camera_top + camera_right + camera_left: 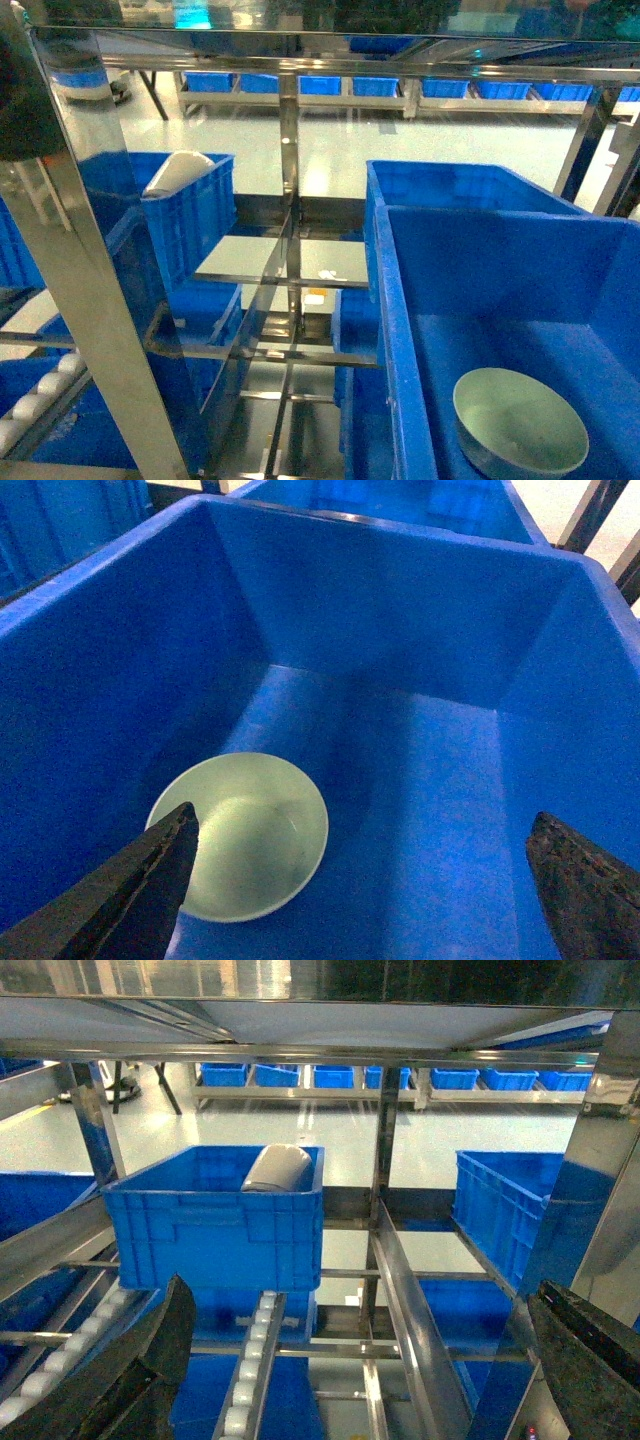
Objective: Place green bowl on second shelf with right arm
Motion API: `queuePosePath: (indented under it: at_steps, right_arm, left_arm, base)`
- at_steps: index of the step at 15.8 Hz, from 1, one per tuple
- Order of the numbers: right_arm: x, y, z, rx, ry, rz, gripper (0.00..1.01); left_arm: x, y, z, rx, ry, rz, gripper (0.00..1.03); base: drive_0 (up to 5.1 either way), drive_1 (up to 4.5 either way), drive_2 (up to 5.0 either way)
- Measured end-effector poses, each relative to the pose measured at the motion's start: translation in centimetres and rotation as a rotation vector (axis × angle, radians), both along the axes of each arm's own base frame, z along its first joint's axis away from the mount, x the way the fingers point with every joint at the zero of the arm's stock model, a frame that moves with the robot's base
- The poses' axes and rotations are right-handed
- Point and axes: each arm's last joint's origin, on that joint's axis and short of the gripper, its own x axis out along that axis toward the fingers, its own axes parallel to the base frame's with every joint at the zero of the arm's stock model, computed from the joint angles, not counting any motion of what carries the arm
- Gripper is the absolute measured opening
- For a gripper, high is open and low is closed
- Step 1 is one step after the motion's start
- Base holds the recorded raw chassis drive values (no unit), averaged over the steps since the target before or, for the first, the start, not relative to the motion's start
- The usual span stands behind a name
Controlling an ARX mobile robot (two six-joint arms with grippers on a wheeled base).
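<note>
While the green bowl [242,835] rests upright on the floor of the blue crate [100,660], close to its left wall, the right gripper [360,880] hangs spread and empty above. Risk: that wall may block one finger [150,880], causing a rim slip.

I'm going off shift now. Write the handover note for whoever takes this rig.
Left gripper: open, empty, facing the roller shelf rack.
Right gripper: open, empty, above the green bowl.
Green bowl: upright on the floor of the near blue crate, by its left wall.
Done: right gripper positioned over the crate.
Left: grasp the bowl, lift it out, set it on the second shelf.
</note>
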Motion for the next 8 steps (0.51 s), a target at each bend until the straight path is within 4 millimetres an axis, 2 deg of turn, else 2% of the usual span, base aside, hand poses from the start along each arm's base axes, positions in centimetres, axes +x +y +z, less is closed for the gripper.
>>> queuePosePath:
  at_steps: [6,8]
  right_arm:
    - [-2.8,0.2,1.2,0.005,-0.034,-0.003,0.98]
    - [-5.4,0.3,2.3,0.007,-0.067,-0.004,0.98]
  left_arm:
    - [0.0,0.0,0.0,0.000,0.000,0.000,0.98]
    - [0.0,0.0,0.0,0.000,0.000,0.000,0.98]
  base:
    - [0.0,0.00,0.0]
    - [0.0,0.00,0.0]
